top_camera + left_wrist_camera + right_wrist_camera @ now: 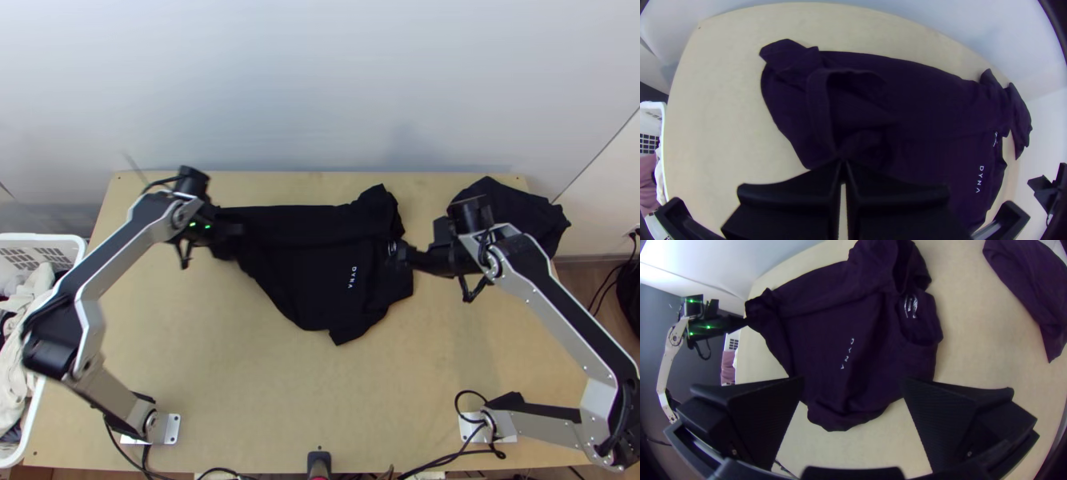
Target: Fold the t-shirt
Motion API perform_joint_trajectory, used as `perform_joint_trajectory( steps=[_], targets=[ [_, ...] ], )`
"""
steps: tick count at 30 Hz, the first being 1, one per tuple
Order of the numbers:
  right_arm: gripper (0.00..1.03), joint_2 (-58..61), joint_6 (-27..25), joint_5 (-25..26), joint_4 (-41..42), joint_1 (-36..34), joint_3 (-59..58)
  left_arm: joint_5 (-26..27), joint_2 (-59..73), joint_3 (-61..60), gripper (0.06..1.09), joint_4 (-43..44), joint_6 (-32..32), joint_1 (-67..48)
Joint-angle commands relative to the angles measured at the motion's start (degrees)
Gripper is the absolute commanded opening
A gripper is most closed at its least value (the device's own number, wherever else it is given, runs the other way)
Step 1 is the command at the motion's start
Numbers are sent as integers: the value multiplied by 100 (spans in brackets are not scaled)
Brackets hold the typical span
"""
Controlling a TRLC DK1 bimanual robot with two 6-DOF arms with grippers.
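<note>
"Black shirt, spread unevenly across the middle of the wooden surface, toward the far side. That's what I have on my screen."

"Is it flat?"

"Partly. A long strip along its far edge is turned over onto the rest, and I see creases where the sleeve at the far right bunches up. The near sleeve sticks out toward my side. White lettering faces up on the body."

"What's your left gripper doing?"

"Pinching the shirt at its bottom end. From the wrist, I see the gripper closed on the cloth, with the hem gaping in a loop beside the tips."

"And the right gripper?"

"Wide, with its two fingers well apart. I have it above the neck opening, at the other end of the shirt. It isn't touching the cloth."

"Anything else around?"

"Another dark cloth, bunched at the far right corner, and a white basket of laundry just beside the left edge."
</note>
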Motion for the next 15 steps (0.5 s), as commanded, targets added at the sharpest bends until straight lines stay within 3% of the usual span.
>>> perform_joint_trajectory(
  steps=[1, 9, 15],
  targets=[
    [99, -160, -80, 8, -240, 553, -326, 11, -1170, -874, 10, -204, 238, 441],
    [99, -151, -440, -36, -302, 1124, -985, 37, -2128, -1911, 10, -485, 580, 880],
    [99, 218, -484, -36, 401, 1273, -1442, 37, -2427, -2315, 10, -573, 651, 1126]
  ],
)
